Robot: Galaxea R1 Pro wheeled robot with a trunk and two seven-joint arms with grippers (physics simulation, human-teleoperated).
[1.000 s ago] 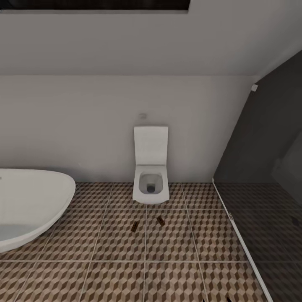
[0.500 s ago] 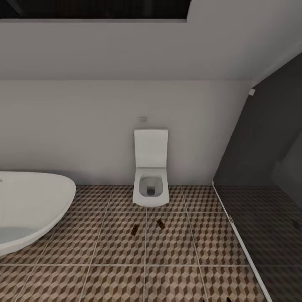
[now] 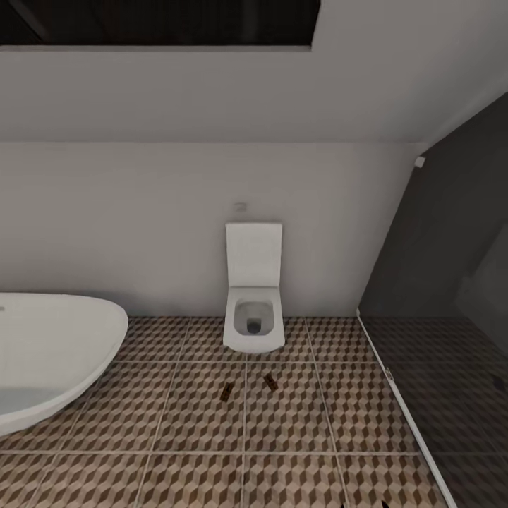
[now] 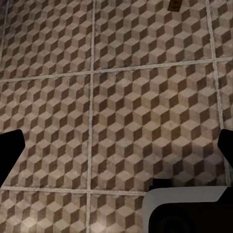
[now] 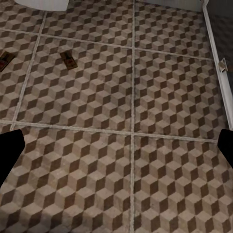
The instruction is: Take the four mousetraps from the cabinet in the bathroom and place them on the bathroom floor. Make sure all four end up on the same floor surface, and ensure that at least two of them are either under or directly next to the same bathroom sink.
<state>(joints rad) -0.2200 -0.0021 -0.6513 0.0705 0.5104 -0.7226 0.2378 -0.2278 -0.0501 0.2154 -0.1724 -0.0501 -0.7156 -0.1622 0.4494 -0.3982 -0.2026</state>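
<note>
Two mousetraps lie on the cube-patterned bathroom floor (image 3: 197,416) in front of the toilet: one (image 3: 226,393) to the left, one (image 3: 269,382) to the right, about a hand's width apart. The right wrist view looks down on both, the nearer mousetrap (image 5: 69,60) and the other mousetrap (image 5: 5,60) at the picture's edge. One mousetrap (image 4: 174,5) is cut by the left wrist view's edge. My left gripper (image 4: 116,145) and right gripper (image 5: 116,148) hang above bare tiles, open and holding nothing. The cabinet and the sink are out of view.
A white toilet (image 3: 254,296) hangs on the far wall. A rounded white bathtub (image 3: 49,353) fills the left side. A dark glass shower screen (image 3: 437,296) with a white floor rail (image 3: 409,416) closes off the right. A white robot part (image 4: 189,208) sits below the left gripper.
The whole head picture has slid down a little, so the camera has moved. The two mousetraps lie where they were on the floor.
</note>
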